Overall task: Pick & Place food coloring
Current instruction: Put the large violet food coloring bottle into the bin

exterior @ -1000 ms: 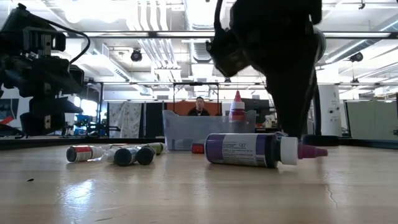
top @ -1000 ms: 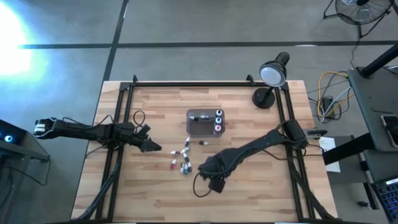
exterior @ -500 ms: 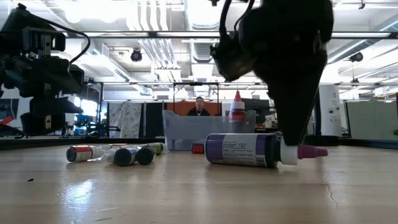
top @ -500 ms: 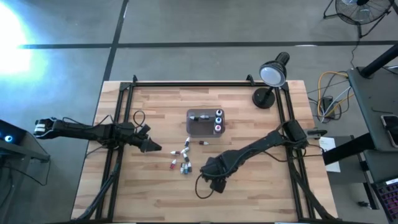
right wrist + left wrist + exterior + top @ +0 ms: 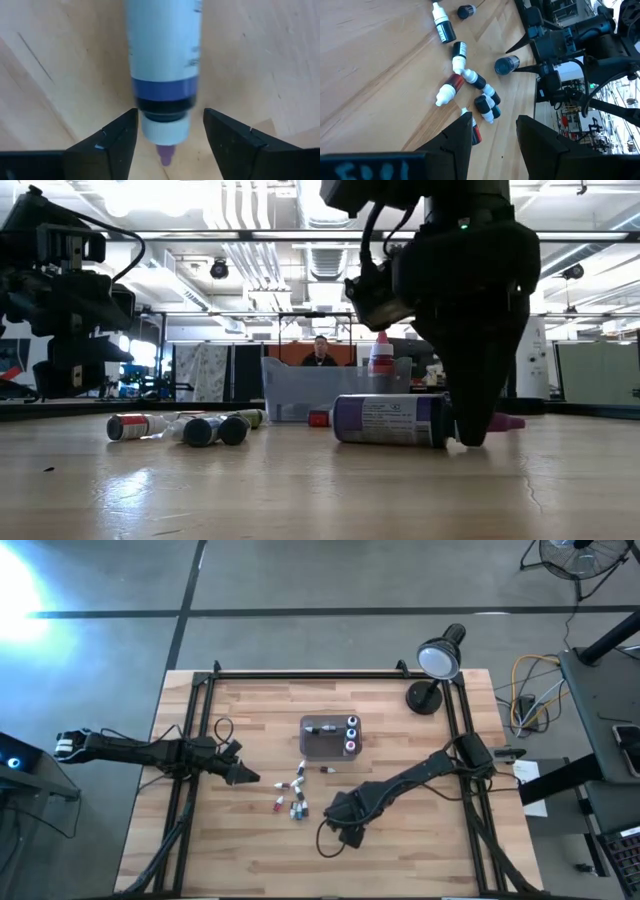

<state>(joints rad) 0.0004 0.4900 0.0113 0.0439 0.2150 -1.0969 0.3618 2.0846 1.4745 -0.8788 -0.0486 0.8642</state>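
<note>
Bare wood all round the right gripper [image 5: 341,823], well in from the table [image 5: 400,860] edges, open on every side but toward the bottle cluster [image 5: 292,798] and the tray [image 5: 318,739] beyond.

Down at the tabletop, straddling a lying purple bottle [image 5: 390,420] at its white collar; nozzle poking out past the fingers [image 5: 112,137]. Spread a little wider than the collar, one finger on each side, a thin gap showing on both; not gripping.

Left gripper [image 5: 492,132] raised near the left rail, fingers parted, empty, cluster just ahead.
</note>
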